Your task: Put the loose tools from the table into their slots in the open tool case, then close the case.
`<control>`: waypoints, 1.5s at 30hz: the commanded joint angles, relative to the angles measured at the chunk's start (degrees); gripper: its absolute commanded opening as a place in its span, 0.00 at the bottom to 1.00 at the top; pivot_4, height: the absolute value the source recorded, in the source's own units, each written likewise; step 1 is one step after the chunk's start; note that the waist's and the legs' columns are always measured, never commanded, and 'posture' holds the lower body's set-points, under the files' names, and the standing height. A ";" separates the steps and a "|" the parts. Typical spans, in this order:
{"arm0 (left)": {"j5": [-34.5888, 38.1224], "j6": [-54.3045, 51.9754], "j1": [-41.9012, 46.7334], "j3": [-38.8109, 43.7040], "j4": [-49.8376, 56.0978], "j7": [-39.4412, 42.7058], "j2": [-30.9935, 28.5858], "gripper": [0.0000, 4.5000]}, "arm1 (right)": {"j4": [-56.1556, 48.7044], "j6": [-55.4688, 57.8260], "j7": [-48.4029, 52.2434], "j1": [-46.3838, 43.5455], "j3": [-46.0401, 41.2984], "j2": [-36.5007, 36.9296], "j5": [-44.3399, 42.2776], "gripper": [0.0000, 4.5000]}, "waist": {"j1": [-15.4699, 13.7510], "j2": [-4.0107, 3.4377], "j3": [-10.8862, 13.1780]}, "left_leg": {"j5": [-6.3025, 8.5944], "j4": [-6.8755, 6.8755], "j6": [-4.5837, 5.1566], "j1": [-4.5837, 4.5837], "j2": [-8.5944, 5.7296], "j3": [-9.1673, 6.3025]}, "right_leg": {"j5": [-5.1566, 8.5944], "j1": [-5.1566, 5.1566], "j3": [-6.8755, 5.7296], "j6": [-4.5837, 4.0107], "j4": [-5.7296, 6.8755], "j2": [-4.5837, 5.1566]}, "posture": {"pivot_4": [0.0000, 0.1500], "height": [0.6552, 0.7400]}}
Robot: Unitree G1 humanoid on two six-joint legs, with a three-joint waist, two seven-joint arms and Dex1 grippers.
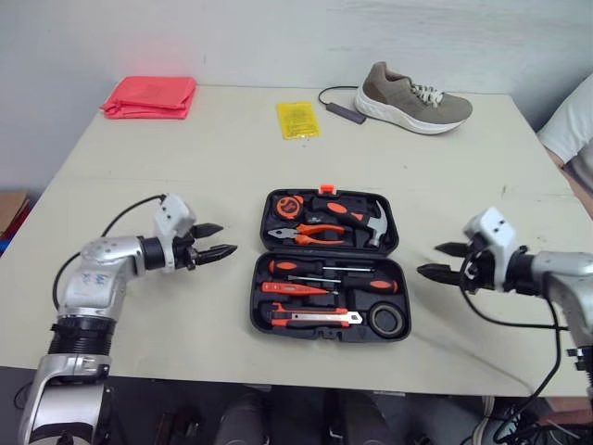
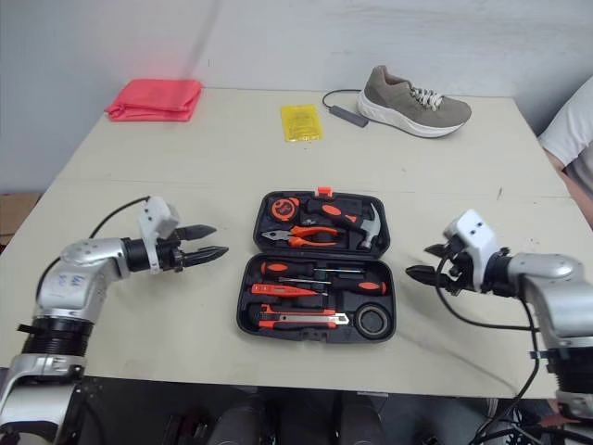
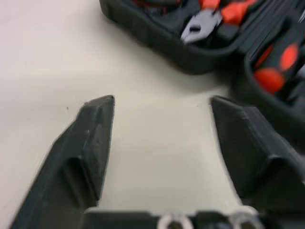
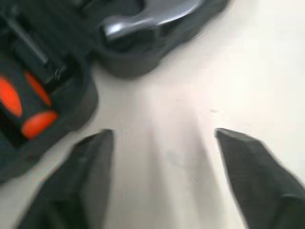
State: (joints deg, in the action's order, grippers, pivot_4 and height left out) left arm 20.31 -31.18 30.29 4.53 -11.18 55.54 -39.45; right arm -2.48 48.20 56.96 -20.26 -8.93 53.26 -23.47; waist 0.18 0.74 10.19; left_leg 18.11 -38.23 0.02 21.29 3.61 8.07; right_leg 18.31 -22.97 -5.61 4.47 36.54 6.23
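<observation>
The black tool case (image 1: 330,265) lies open in the middle of the table, both halves flat. Its far half holds a hammer (image 1: 363,221), orange-handled pliers (image 1: 310,232) and a tape measure (image 1: 287,207). The near half holds screwdrivers (image 1: 320,276), a utility knife (image 1: 313,318) and a roll of black tape (image 1: 386,319). My left gripper (image 1: 217,240) hovers open just left of the case, pointing at it. My right gripper (image 1: 443,260) stands open just right of the case. Nothing is between either pair of fingers.
At the back of the table lie a grey-brown shoe (image 1: 412,98) with a dark cable (image 1: 341,109), a yellow packet (image 1: 297,119) and a folded red cloth (image 1: 150,96). A person's sleeve (image 1: 573,125) shows at the right edge.
</observation>
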 commanded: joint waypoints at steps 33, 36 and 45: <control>-1.80 -32.79 20.01 -6.36 -8.14 -21.76 11.82 0.99 | 20.67 38.38 -27.42 -32.34 2.37 -17.42 -0.75 1.00 | 0.16 0.00 -0.01 | -0.16 0.04 -0.11 0.43 -0.06 0.41 | -0.02 -0.79 0.44 0.03 0.47 -0.48 | 1.00 1.00; -1.57 -33.69 20.44 -6.86 -8.49 -20.93 12.28 0.79 | 21.06 39.02 -27.87 -32.45 2.28 -18.11 -0.72 0.80 | 0.17 0.00 -0.01 | -0.16 0.04 -0.11 0.39 -0.06 0.44 | -0.02 -0.78 0.47 0.03 0.46 -0.48 | 1.00 1.00; 0.03 -35.18 19.99 -6.23 -8.20 -18.91 13.86 0.01 | 22.06 40.11 -30.02 -32.97 -4.69 -22.82 -1.65 0.00 | 0.12 0.07 -0.08 | -0.17 0.02 -0.13 0.18 -0.07 0.44 | -0.02 -0.61 0.53 0.03 0.37 -0.45 | 1.00 1.00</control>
State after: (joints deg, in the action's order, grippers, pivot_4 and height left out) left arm 19.82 -66.26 50.91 -0.99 -19.36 35.85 -26.28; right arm 19.76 88.34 27.79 -53.11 -11.72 31.07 -24.71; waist 0.29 0.81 10.10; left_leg 17.94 -38.21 -0.11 21.46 3.55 8.53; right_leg 18.29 -23.58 -5.03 4.49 36.92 5.77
